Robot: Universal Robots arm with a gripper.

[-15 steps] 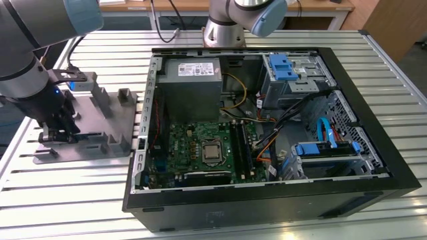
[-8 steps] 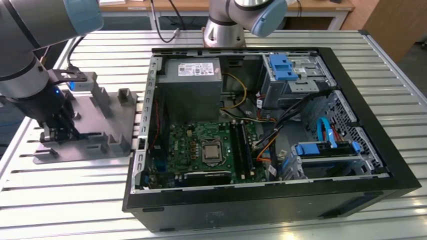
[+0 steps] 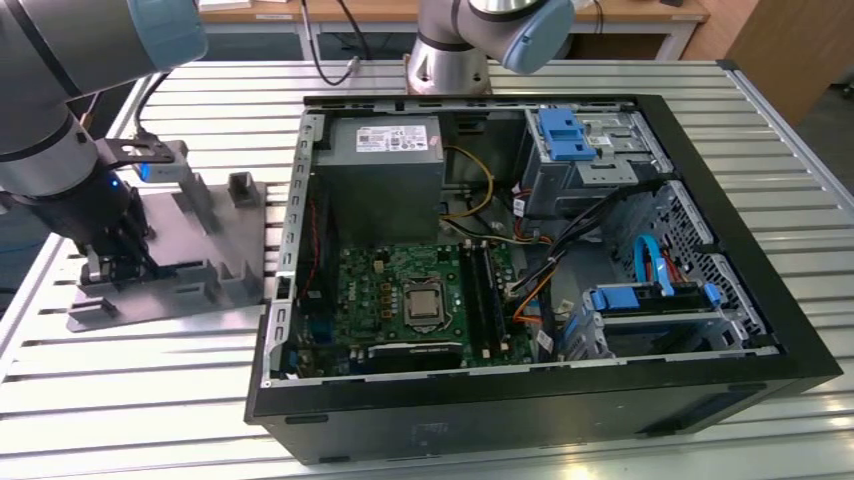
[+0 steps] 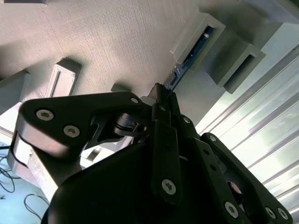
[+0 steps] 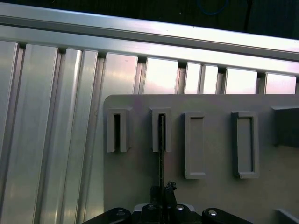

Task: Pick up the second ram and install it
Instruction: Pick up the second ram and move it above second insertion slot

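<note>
Grey fixture plate (image 3: 200,240) sits on the surface (image 3: 134,400), at the ext. view's left of the PC case (image 3: 694,380). The second ram (image 4: 194,51) stands on edge in a slotted post w/ my pincer (image 5: 163,190) closed narrow on it.

Grey arm (image 3: 40,110), pale-blue caps (image 3: 167,30), black jaws.

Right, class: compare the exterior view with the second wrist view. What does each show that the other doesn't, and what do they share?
Exterior view's own: the open computer case with its green motherboard and power supply. Second wrist view's own: the second ram standing in a slotted post, jaws shut on its near end. Shared: the gripper, the grey fixture plate and the slatted table.
</note>
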